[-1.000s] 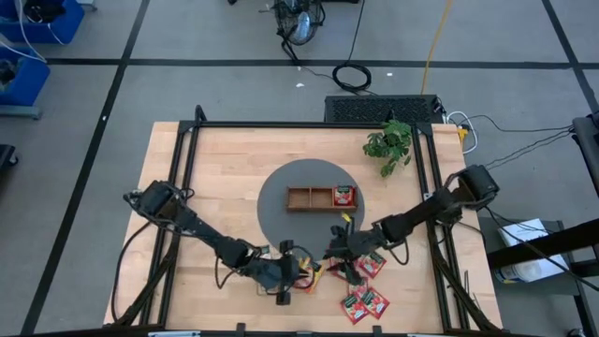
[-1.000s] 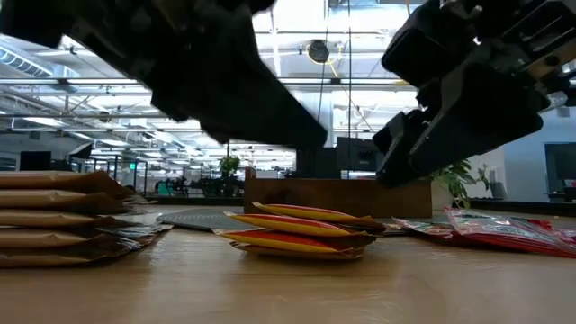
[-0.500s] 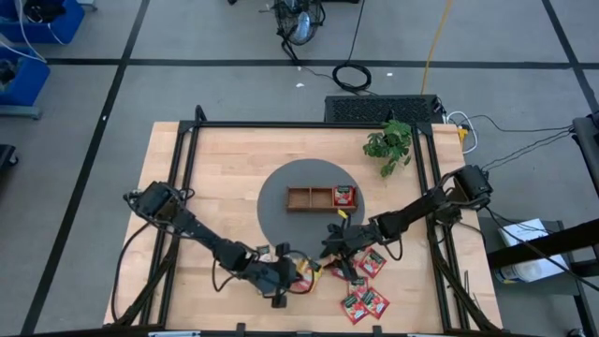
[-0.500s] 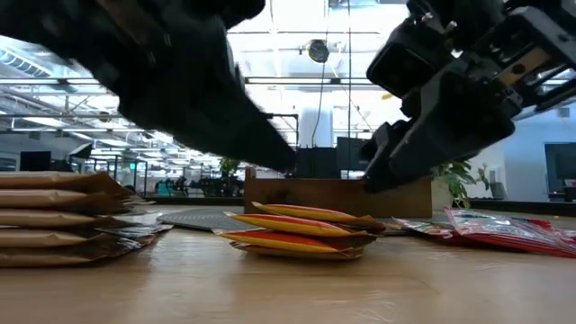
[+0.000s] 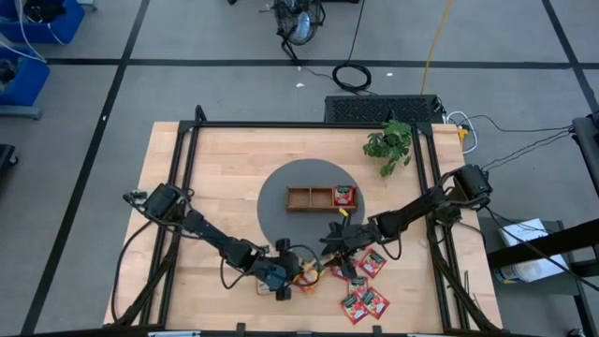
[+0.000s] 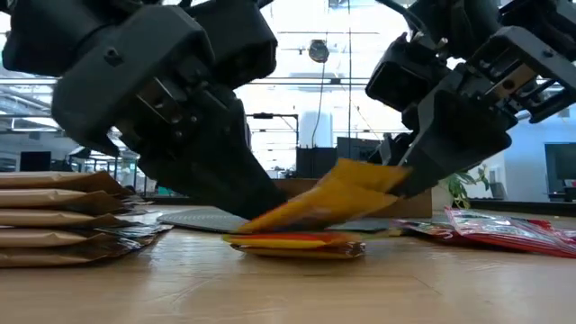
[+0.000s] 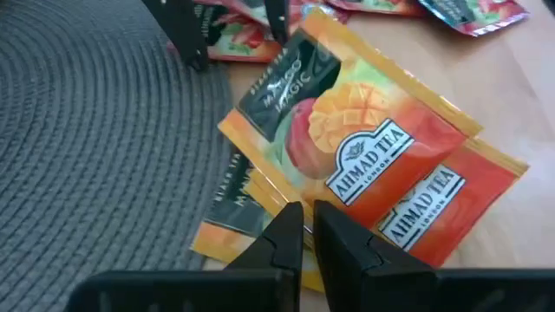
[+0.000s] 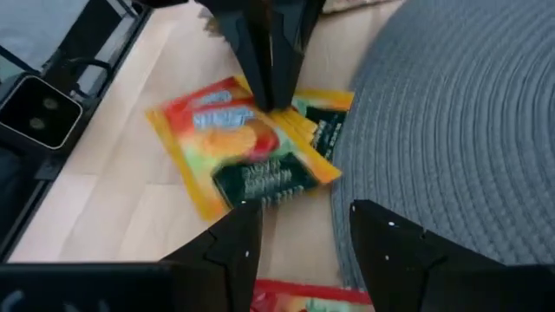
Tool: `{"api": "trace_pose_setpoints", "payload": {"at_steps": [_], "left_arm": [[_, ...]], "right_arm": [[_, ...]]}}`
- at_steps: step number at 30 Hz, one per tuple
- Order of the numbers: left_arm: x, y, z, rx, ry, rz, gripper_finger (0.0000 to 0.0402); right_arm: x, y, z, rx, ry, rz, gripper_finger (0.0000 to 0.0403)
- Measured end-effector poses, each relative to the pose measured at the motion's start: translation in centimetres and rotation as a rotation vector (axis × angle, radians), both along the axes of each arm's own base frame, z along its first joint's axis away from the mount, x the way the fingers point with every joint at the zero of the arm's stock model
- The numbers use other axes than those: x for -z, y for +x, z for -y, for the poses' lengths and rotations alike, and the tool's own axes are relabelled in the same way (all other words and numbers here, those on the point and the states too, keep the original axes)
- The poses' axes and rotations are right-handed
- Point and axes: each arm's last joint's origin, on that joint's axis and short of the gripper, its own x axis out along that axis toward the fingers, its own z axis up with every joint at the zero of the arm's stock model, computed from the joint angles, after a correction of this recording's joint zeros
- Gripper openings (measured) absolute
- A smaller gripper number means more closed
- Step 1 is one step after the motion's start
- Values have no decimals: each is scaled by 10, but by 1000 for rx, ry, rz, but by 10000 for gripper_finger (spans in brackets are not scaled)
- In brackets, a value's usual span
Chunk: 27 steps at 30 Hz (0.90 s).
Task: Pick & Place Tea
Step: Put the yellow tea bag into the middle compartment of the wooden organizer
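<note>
The top orange-yellow tea sachet (image 6: 333,193) (image 7: 364,147) (image 8: 247,165) stands tilted over a second orange sachet (image 6: 297,245) that lies flat on the wood. My left gripper (image 5: 294,279) (image 7: 308,230) is shut on the tilted sachet's low edge. My right gripper (image 5: 330,251) (image 8: 299,230) is open. Its fingers stand by the raised, dark-printed end, and I cannot tell whether they touch it. Red sachets (image 5: 368,265) (image 6: 504,225) lie to the right, and a stack of cream sachets (image 6: 63,216) lies to the left. My left gripper pinches the top orange sachet by its edge (image 7: 299,198), about midway between the dark printed band and the other end. The fingers (image 8: 269,61) slant down from the table's left. The held edge stays low on the sachet beneath, and the far edge is tipped up.
The brown wooden tray (image 5: 301,198) sits on a round grey mat (image 5: 277,220) (image 7: 87,130) just beyond the sachets, with a red sachet (image 5: 343,195) in its right compartment. A small green plant (image 5: 389,143) stands at the far right. More red sachets (image 5: 365,302) lie near the near edge.
Both grippers have come down toward the orange sachets. My left gripper has taken hold of the top one. That sachet lay flat before. Now it is tipped, with its dark end raised toward my right gripper and its held edge low.
</note>
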Motion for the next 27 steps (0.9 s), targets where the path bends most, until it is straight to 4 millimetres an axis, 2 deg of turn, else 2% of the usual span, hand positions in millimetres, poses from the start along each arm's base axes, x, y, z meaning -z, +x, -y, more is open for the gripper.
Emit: {"api": "trace_pose_setpoints", "payload": {"at_steps": [8,18,27], "left_arm": [[0,0,0,-1,1,-3,35],[0,0,0,5,8,-4,35],[0,1,-2,-10,13,0,35]], "right_arm": [[-1,-1,-3,-85,14,16,167],[1,-10,-23,-381,-287,162,166],[2,-19,-40,-292,-616,225,165]]}}
